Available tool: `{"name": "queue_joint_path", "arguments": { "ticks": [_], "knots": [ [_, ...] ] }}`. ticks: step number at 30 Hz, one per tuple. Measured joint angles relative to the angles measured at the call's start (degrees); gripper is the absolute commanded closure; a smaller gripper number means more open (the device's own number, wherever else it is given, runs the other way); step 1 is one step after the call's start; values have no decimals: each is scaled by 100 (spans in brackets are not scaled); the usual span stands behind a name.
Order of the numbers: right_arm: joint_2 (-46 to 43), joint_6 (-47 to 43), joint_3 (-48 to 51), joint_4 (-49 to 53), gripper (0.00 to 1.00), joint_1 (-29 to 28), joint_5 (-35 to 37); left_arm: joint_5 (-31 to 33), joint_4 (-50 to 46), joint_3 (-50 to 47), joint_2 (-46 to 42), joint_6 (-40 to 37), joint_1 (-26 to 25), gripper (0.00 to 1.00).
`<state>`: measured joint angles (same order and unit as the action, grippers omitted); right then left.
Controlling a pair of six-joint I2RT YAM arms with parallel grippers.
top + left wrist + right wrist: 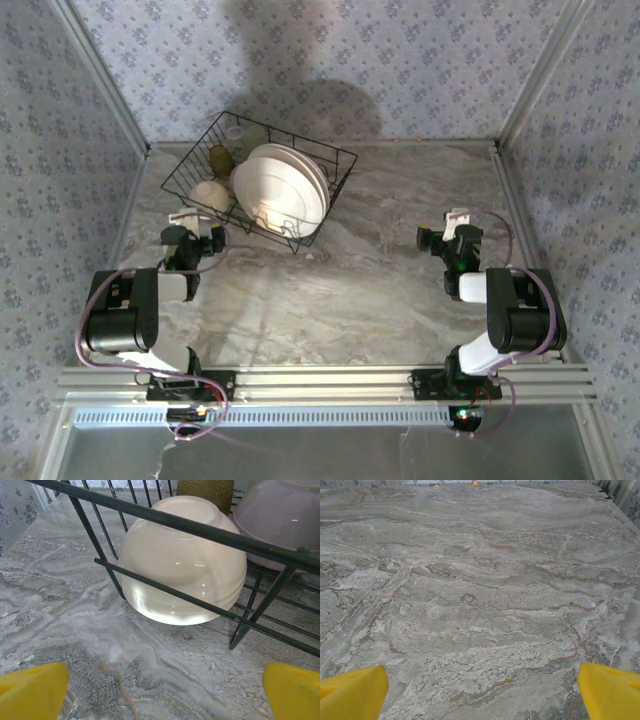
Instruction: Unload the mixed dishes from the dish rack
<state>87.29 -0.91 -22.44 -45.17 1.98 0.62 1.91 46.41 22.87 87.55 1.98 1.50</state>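
Roughly by size.

One table [480,580], grey marble pattern, with patterned walls on three sides.

One dish rack [200,528], black wire, at the table's far left and set at an angle. All the dishes sit inside it.

Two arms, bolted at the near edge. The left gripper [162,690] hovers just outside the rack's near-left side, with its yellow fingertips [32,690] spread wide and nothing between them. The right gripper [480,690] is well apart from the rack, over bare table on the right. It too is spread wide and holds nothing.

Plates [285,190]: one leaning stack, white backs facing the arms, in the rack's middle. At least three rims show, but I cannot tell the exact count.

Two bowls. The cream bowl [180,560] is tipped over against the rack's near wires, straight ahead of the left gripper. The lilac bowl [280,520] is just beside it, to the right in the left wrist view.

One olive-brown cup [205,487] stands behind the cream bowl, with only its lower part in view.
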Motion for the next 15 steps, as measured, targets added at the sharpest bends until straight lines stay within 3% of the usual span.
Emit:
{"name": "queue_joint_path", "arguments": {
  "ticks": [6,15],
  "knots": [
    [-11,0,0,4,0,63,-44,4,-179,11,-66,13,9,1],
    [-1294,262,-197,1108,0,144,177,496,-2332,706,-1523,149,-223,1]
  ]
}}
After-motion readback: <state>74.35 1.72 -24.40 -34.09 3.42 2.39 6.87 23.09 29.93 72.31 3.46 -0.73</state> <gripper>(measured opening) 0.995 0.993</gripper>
